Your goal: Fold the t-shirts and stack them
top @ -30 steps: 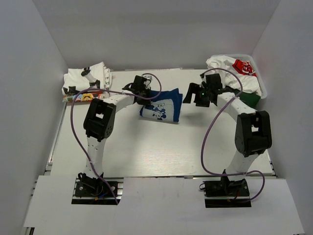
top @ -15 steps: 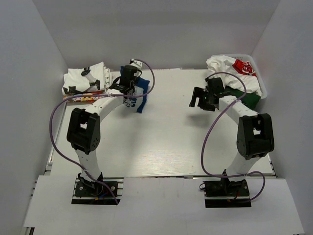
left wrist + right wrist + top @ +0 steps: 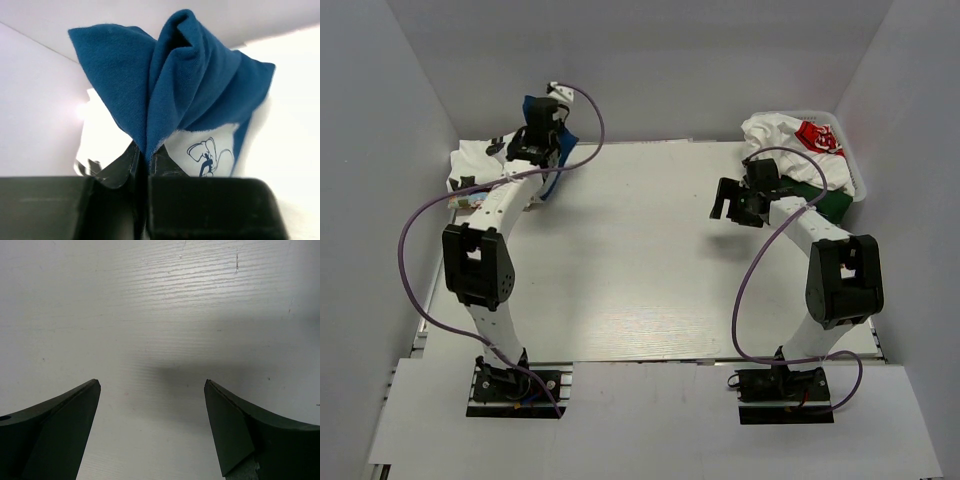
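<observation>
Aloft near the far-left corner, the left gripper (image 3: 146, 164) pinched the folded blue t-shirt (image 3: 170, 85) beside the stack of folded tees (image 3: 485, 165); lowering it squarely on top seemed next. The right gripper (image 3: 152, 390) hung wide apart, empty.

Seen from above, a white table (image 3: 650, 290) with a faint wood grain. At its far left corner lies a stack of folded t-shirts (image 3: 475, 165), mostly white with dark and colourful prints; how many are in the pile is hard to tell. At the far right corner sits a white basket (image 3: 858, 180), heaped with more t-shirts (image 3: 785, 135), white, red-printed and green
</observation>
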`<act>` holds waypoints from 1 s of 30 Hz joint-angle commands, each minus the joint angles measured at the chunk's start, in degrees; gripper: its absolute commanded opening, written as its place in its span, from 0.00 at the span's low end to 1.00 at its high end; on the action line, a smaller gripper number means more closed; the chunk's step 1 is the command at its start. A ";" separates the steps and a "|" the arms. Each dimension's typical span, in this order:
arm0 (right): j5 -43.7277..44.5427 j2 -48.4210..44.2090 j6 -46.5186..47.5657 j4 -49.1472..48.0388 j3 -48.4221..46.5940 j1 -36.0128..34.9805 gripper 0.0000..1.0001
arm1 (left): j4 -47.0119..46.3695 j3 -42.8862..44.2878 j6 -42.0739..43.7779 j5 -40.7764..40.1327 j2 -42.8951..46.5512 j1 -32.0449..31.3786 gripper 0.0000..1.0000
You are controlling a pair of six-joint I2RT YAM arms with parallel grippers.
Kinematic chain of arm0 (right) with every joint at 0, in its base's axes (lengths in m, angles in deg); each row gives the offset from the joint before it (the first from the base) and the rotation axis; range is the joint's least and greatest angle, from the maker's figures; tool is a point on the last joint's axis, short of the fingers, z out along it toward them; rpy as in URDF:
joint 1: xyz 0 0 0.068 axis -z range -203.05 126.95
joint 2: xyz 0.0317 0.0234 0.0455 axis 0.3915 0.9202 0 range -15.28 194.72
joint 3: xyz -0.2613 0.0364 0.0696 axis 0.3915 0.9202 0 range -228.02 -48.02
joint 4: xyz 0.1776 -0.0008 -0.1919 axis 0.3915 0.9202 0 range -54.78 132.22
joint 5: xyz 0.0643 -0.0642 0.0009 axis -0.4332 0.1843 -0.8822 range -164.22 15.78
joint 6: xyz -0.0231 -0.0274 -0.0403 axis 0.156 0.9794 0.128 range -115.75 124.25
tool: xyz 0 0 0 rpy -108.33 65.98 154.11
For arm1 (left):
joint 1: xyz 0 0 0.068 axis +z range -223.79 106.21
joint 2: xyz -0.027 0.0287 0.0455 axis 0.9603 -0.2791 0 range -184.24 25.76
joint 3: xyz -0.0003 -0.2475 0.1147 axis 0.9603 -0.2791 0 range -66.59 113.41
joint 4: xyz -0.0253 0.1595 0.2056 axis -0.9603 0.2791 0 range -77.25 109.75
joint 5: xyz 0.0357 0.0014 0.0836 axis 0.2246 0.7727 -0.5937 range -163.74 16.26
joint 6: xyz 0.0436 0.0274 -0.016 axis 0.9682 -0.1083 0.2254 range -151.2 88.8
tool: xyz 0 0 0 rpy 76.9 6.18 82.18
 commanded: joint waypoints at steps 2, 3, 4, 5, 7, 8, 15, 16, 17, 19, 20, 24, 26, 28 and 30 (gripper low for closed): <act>-1.16 -0.71 1.43 -0.88 -0.22 0.19 0.90 | 2.47 6.32 2.31 5.40 0.85 2.99 0.00; -1.25 -0.62 1.43 -0.97 -0.22 0.19 0.90 | 4.22 8.59 2.31 7.40 -0.20 4.30 0.00; -1.25 -0.44 1.52 -0.88 -0.13 0.11 0.90 | 4.76 9.83 2.31 7.94 -0.82 4.92 0.00; -1.52 -0.27 1.69 -0.97 -0.21 0.19 0.90 | 5.64 11.24 2.31 9.08 -1.61 5.45 0.00; -1.78 0.00 1.69 -0.97 -0.57 0.19 0.90 | 8.10 15.44 2.31 9.71 -4.33 7.03 0.00; -1.78 0.26 1.78 -0.88 -0.74 0.19 0.90 | 8.89 16.86 2.31 11.27 -5.29 7.56 0.00; -0.38 1.75 2.22 0.79 -2.23 0.28 0.90 | 11.45 23.38 -0.42 14.27 -12.42 12.57 0.00; -0.29 2.02 2.31 0.87 -2.50 0.28 0.90 | 10.66 23.38 -1.20 14.28 -13.03 13.79 0.00; -0.20 2.11 2.31 1.05 -2.76 0.11 0.90 | 9.87 23.38 -1.90 13.67 -13.56 14.50 0.00; -0.37 2.72 2.40 1.75 -3.82 0.72 0.90 | 9.86 24.60 -2.69 13.66 -15.58 15.91 0.00; -0.81 3.42 2.22 2.10 -4.25 0.20 0.90 | 9.86 25.22 -3.48 14.18 -16.37 17.39 0.00; -2.22 4.65 2.04 2.98 -6.19 0.11 0.90 | 7.94 25.84 -4.01 15.86 -18.58 19.87 0.00; -2.49 4.57 1.69 2.98 -6.10 0.02 0.90 | 7.15 25.84 -4.02 17.09 -20.24 21.27 0.00; -2.23 4.48 1.52 3.25 -5.84 0.19 0.90 | 5.91 26.36 -4.02 17.62 -21.38 22.07 0.00; -1.78 4.31 1.61 3.34 -5.84 0.11 0.90 | 5.91 27.76 -3.49 18.32 -23.22 23.46 0.00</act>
